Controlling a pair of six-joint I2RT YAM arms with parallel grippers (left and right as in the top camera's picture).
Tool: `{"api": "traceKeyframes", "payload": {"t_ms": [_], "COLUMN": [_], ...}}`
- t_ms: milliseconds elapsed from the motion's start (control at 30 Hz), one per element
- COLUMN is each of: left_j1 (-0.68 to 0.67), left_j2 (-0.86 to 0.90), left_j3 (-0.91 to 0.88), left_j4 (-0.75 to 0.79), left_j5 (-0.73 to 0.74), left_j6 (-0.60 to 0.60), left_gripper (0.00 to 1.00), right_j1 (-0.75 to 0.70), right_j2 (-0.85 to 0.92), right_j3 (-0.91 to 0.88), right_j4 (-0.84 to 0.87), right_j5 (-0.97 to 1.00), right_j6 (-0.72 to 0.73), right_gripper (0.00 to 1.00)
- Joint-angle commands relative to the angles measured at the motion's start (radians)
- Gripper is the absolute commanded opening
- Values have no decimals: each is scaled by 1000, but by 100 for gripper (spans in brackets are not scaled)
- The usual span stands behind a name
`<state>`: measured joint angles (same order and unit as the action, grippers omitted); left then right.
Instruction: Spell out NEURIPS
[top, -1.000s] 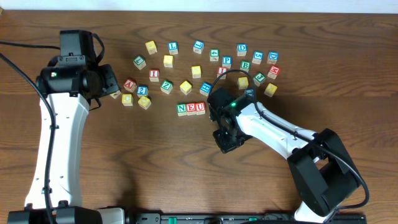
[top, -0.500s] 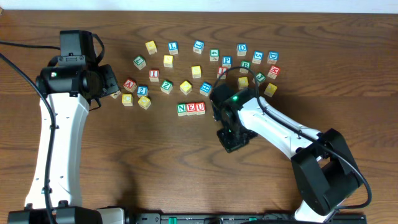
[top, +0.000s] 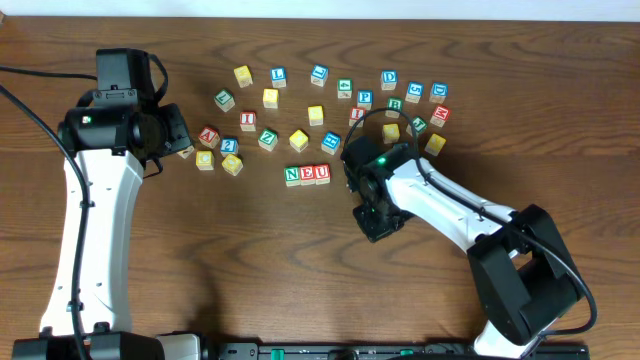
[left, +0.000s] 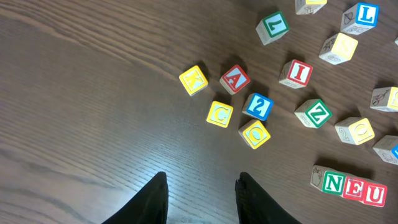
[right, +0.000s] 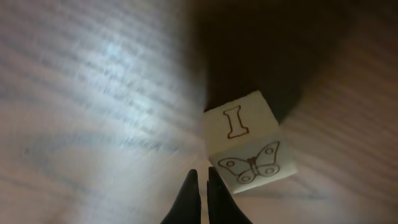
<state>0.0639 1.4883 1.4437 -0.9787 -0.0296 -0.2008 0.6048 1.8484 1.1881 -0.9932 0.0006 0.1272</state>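
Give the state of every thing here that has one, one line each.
left gripper: open, empty.
right gripper: shut, holding nothing.
NEU cubes: side by side in a row, reading NEU.
I cube: loose, ungripped, beside the right gripper's tips.
P cube: unplaced, away from the row.

Overhead and left wrist views sharp, evenly lit; right wrist view blurred with glare.

Left arm (top: 95, 220) runs from the 7 o'clock edge up to 10 o'clock, wrist bent toward 3. Left gripper (left: 202, 198) partly open, fingers apart and empty. Right arm (top: 440, 205) reaches from 5 o'clock in to near centre, wrist pointing down. Right gripper (right: 200, 198) fingers pressed together, apparently empty; view blurry.
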Motion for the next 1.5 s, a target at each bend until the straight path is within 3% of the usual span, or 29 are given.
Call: {"api": "traceKeyframes", "payload": {"t_ms": [0,433,733,967,1467], "left_j1": [3,3,3,3,3], "left_j2": [-5,-5,-5,-5,-5], "left_j3": [2,2,2,2,2], "left_j4": [-10,-12,-11,-12,-12], "left_j5": [-8,-8,-8,-8,-8], "left_j6": [21,21,21,21,21], "left_gripper": [36,36,35,36,35], "right_j1": [-26,-82,-82,-82,-81], "right_j2": [9,9,-20,-56,-45], "right_j3": [-6,-6,84,80,-21], "right_j4": [13,148,74,20,89], "right_j5": [47,38,-31,82,93], "right_j6": [-10,23,77,142,142], "right_gripper": [1,1,1,1,1]}}
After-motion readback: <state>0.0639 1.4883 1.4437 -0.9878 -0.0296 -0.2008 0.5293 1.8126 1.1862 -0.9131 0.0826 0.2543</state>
